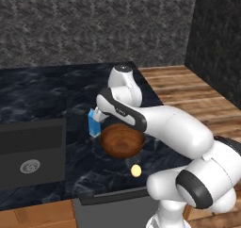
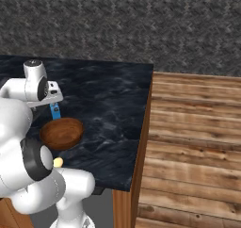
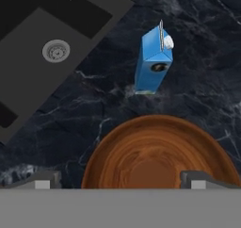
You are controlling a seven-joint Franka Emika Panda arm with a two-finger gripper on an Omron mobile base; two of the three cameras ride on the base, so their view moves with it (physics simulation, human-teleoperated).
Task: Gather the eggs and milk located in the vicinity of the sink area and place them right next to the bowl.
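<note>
Milk carton [image 3: 153, 62]: small, blue, gabled top, standing upright on the dark marbled counter [image 2: 113, 104], just beside the far rim of the wooden bowl [image 3: 160, 154] and on the sink's side of it. A narrow strip of counter shows between carton and bowl in the hand view, so close but not touching.

Egg [image 1: 136, 170]: pale, lying on the counter just off the bowl's near edge, toward the counter front. From the right base view it [image 2: 58, 162] sits below the bowl [image 2: 61, 133], partly tucked behind the robot's body.

Sink [image 1: 30, 151]: dark recessed basin with round silver drain, well apart from both items. Nothing of the task lies in it.

Gripper [image 3: 120, 180]: poised above the bowl, looking straight down; finger tips spread wide apart, jaws released, nothing between them.

Reading of the layout: carton and egg flank the bowl on opposite sides, which suits "right next to the bowl." My judgement is the carton is not finished with yet, and the spread fingers over the bowl suit a hand on its way to the carton.

Carton is tall and narrow; a stray nudge could tip it.
</note>
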